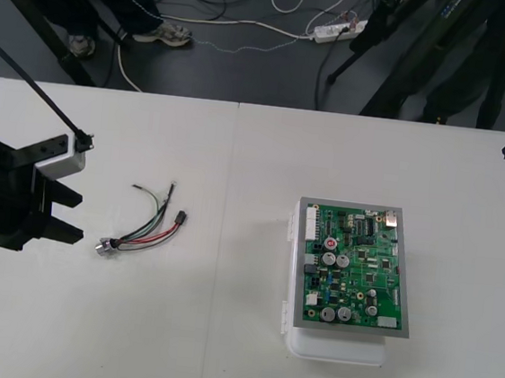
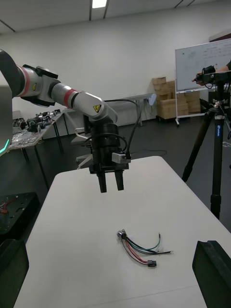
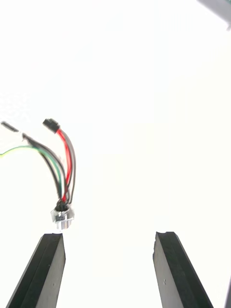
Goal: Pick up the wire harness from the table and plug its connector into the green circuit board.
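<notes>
While the wire harness (image 1: 144, 227) lies loose well left of the green circuit board (image 1: 353, 267), the left gripper (image 1: 80, 216) hovers open-fingered just left of its socket (image 3: 63, 217): seemingly the approach step; next, straddle and pinch.

One of each
One small red, black and green wire harness (image 1: 144, 232); one green circuit board (image 1: 353, 267); one white base (image 1: 335, 349).

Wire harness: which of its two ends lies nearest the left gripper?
The round metal socket, just ahead of the left gripper, jaws open; the black plug lies farther off, toward the green board.
</notes>
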Controlling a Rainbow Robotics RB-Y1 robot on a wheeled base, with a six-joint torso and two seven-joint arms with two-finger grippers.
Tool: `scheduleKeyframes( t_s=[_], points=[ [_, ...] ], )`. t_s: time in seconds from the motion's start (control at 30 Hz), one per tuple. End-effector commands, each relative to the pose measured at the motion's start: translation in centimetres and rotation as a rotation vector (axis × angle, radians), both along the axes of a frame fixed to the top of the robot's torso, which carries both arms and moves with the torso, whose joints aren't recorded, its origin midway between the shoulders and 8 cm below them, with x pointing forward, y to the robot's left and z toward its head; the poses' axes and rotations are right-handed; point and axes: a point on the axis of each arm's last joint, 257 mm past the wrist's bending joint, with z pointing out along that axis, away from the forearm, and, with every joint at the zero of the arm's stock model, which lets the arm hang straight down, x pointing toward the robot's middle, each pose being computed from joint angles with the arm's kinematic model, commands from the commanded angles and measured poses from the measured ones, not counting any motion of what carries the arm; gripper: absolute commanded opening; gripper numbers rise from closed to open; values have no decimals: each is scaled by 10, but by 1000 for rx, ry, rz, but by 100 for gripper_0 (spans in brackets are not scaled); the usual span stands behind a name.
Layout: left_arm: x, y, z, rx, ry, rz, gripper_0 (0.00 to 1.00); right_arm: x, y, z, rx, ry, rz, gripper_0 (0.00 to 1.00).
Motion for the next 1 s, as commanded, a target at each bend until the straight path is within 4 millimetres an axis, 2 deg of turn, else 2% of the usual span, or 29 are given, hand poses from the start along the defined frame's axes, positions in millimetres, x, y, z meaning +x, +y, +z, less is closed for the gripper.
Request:
scheduleKeyframes(
  t_s=[0.03,0.33,0.47,0.53,0.57,0.63,0.73,1.0],
  points=[
    [11,-6,-9,-62,12,147,54,0,-3,19,0,-61,-1,100],
    [20,0,-32,-22,-18,192,54,-1,-1,18,-25,-63,13,100],
    [31,5,-47,4,-59,203,54,-2,4,18,-40,-79,24,100],
    [35,7,-52,13,-70,207,62,-1,4,16,-46,-79,24,100],
    [38,10,-55,28,-86,199,72,-2,6,15,-51,-80,27,100],
    [39,11,-59,46,-98,190,79,-2,7,13,-64,-84,27,100],
    [40,12,-65,65,-114,183,99,-1,10,9,-93,-101,17,100],
    [44,16,-80,71,-105,201,100,1,12,5,-104,-99,16,100]
  ],
)
